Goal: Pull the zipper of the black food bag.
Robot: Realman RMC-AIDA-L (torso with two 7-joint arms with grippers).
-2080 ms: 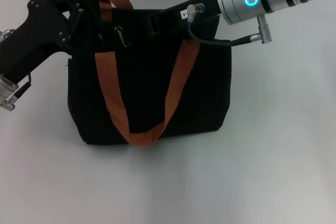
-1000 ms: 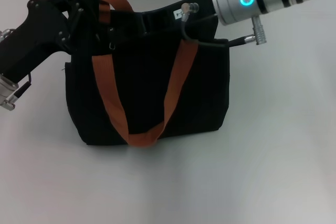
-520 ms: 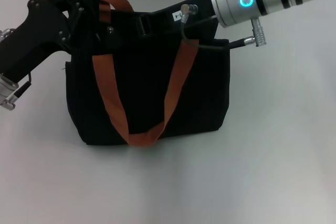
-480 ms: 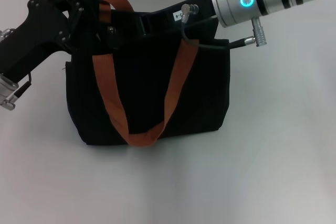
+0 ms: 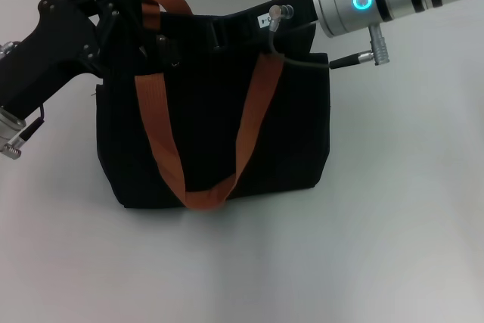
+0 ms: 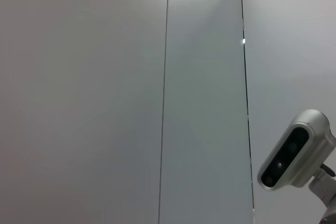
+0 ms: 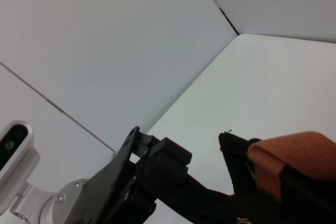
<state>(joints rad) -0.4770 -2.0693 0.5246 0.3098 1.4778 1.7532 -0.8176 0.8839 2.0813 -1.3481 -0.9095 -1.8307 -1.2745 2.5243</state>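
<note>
At bag top | zipper (image 5: pixel 173 54) between left gripper (image 5: pixel 125 32) and right gripper (image 5: pixel 219 35) | jaws' state untellable

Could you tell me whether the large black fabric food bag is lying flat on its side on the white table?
No, the large black fabric food bag stands upright on the white table, orange-brown handles hanging down its front.

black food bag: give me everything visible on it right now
The boxy black fabric food bag stands upright on the white table. Two orange-brown webbing straps cross its front face and join in a loop near its base. A small silver zipper pull hangs at the top edge towards the robot's left. The left pincer presses on the bag's top left corner; the right pincer reaches over the top opening. The back and inside are hidden.
</note>
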